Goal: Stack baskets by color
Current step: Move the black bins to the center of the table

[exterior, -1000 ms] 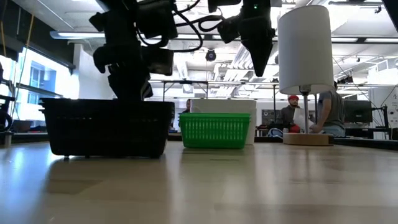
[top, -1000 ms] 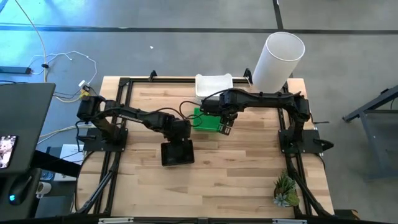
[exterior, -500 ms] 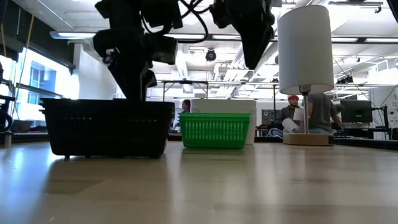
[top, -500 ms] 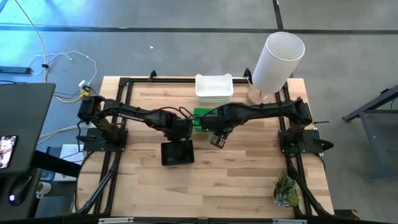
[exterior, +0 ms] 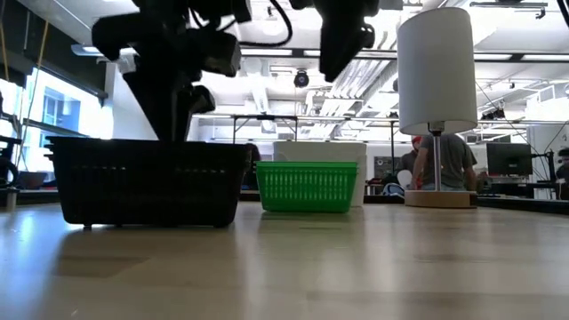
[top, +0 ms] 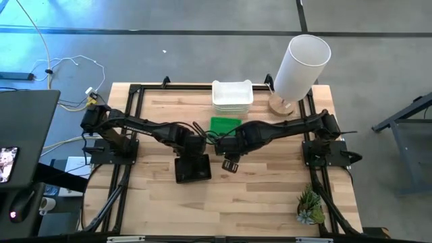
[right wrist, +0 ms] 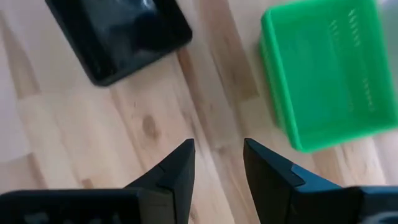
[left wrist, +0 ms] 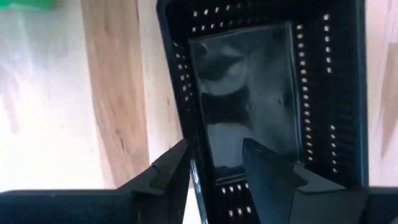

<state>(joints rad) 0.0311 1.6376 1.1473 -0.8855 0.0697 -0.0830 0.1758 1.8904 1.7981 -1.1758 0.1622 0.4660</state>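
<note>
Left gripper (left wrist: 214, 171) is parted astride the black basket (top: 192, 167) rim, grip released; right gripper (right wrist: 217, 163) hangs open, empty, beside the green basket (right wrist: 323, 68). Black stack set; retreat likely next.

- No text, label, brand, number or sign can be read in any view.
- The black slotted plastic baskets (top: 192, 167), the bright green plastic baskets (top: 225, 125) and the white plastic baskets (top: 232, 95) show no markings.
- The tall white cylinder (top: 301, 66) shows none.
</note>
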